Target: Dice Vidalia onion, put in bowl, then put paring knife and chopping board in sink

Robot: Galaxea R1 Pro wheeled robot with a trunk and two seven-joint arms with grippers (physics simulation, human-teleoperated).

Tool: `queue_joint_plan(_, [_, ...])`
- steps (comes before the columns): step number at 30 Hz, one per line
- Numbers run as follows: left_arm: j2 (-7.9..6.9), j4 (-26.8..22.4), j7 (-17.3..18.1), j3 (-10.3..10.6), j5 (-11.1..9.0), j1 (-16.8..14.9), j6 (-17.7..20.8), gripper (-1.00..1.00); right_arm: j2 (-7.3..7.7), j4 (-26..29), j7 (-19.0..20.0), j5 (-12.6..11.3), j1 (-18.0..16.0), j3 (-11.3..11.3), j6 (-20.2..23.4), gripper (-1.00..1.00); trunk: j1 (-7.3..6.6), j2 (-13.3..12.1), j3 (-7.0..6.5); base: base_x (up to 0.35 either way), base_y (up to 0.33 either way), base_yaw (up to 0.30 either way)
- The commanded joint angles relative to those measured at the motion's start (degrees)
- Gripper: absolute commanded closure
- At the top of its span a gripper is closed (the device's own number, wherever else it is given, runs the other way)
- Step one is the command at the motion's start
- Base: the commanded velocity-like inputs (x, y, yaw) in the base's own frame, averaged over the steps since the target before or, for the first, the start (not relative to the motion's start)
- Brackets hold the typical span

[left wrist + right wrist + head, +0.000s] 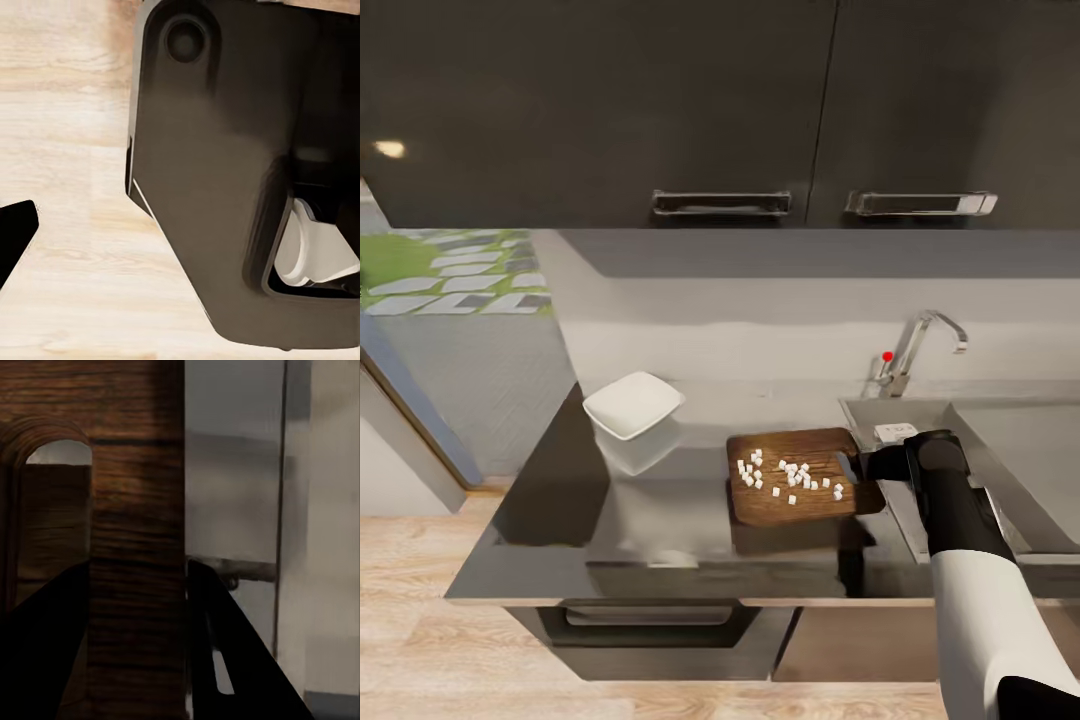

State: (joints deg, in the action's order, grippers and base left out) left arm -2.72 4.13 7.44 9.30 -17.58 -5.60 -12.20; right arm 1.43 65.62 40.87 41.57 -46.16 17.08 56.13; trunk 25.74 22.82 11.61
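Dark brown wood with clear grain marks the chopping board point(800, 490), a rounded-corner rectangle held a little above the glossy grey worktop point(660, 510) just left of the steel sink point(1000, 440). Small pale cubes of diced onion point(790, 475) are scattered over its middle. My right pincer point(863, 466) sits at the board's right edge, by the handle slot, at the end of my black and white arm. Further left and a little farther back rests the bowl point(632, 404), white, shallow and squarish with soft corners, well apart from the board. A curved chrome faucet point(920, 350) with a red knob rises behind the sink, and dark cabinets with long metal handles hang above. Pale wooden floor runs along the near side.

From my left wrist, a black tip of my left pincer point(15, 232) juts over light wood-grain floor point(67, 150); I cannot tell whether it is open or closed. A smooth dark moulded body of my own base fills much beside it.

From my right wrist, my two black fingers point(45, 645) straddle a strip of the board's striped wood next to its arched handle slot, closed on the board's edge. Beyond lies blurred grey steel.
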Motion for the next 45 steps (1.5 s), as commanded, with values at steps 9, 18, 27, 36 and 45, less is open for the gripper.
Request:
queue_joint_plan(9, [0.1, 0.3, 0.4, 0.5, -0.6, -0.1, -0.4, -1.0, -0.15, 0.1, 0.7, 0.4, -0.1, 0.0, 0.2, 1.0, 0.05, 0.1, -0.65, 0.1, 0.201, 0.0])
queue_joint_plan(18, [2.98, 0.3, 0.4, 0.5, -0.5, -0.1, -0.5, -1.0, -3.08, 1.5, 2.0, 0.1, -0.1, 0.0, 0.0, 1.0, 0.04, 0.1, -0.65, 0.0, 0.0, 0.0])
queue_joint_plan(27, [2.98, 0.3, 0.4, 0.5, -0.5, -0.1, -0.5, -1.0, -3.1, -0.9, 1.7, 0.2, -0.1, 0.1, 0.1, 1.0, 0.04, 0.1, -0.65, 0.0, 0.0, 0.0])
queue_joint_plan(36, [2.89, 0.3, 0.4, 0.5, -0.5, -0.1, -0.5, -1.0, -2.84, -2.7, 1.6, 0.3, -0.1, 0.5, 0.3, 1.0, 0.04, 0.1, -0.65, 0.063, 0.043, 0.0])
queue_joint_plan(45, [2.81, 0.3, 0.4, 0.5, -0.5, -0.1, -0.5, -1.0, -1.95, -2.7, 1.2, 0.5, -0.3, 0.7, 0.7, 1.0, 0.04, 0.1, -0.65, 0.154, 0.174, 0.0])
